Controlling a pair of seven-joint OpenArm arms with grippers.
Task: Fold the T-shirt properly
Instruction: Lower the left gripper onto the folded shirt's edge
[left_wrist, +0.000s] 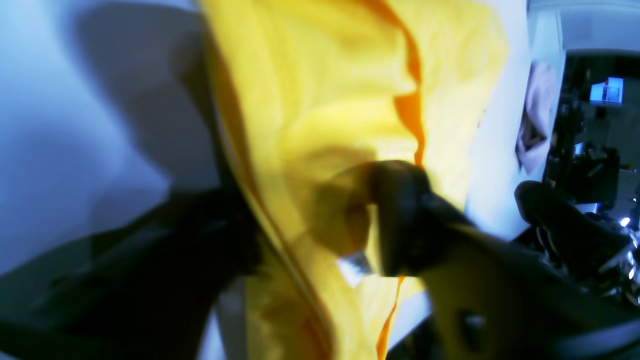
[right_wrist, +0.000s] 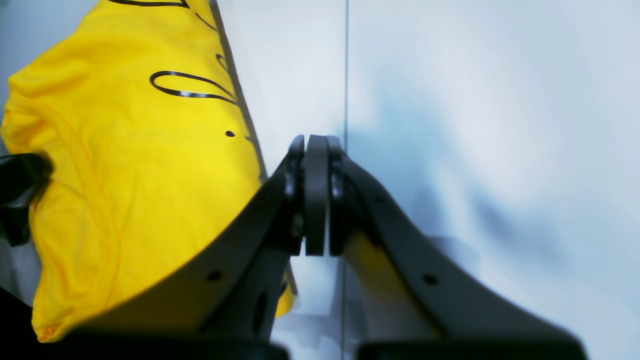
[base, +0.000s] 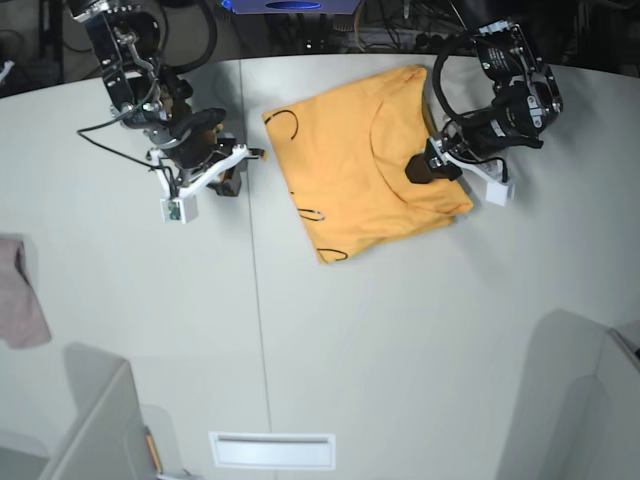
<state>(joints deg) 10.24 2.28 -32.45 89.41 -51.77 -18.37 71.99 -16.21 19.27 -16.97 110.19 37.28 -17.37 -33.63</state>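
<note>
The wide pale grey tabletop (base: 400, 340) carries everything, and the large orange-yellow cotton T-shirt (base: 365, 175) serves as the landmark: it lies toward the far middle of the surface, already folded into a rough rectangle, with thin black curved print lines showing along its left and near edges.

At the T-shirt's right edge the left arm's black fingers (base: 428, 165) sit on the fabric. In the left wrist view those fingers (left_wrist: 370, 225) are closing on a bunched fold of yellow cloth, though blur hides how much cloth is between them.

Just off the T-shirt's left edge, apart from it, the right arm's fingers (right_wrist: 315, 195) are pressed together over bare tabletop with nothing between them.

Well to the left of the T-shirt, at the tabletop's edge, lies a small pinkish-mauve cloth (base: 20, 300), not part of the job.

The likely risks: if the left fingers catch only the top layer, pulling would peel the fold open instead of carrying it over; with the right fingers off the garment, nothing anchors the opposite side, so the whole stack may slide or skew.
</note>
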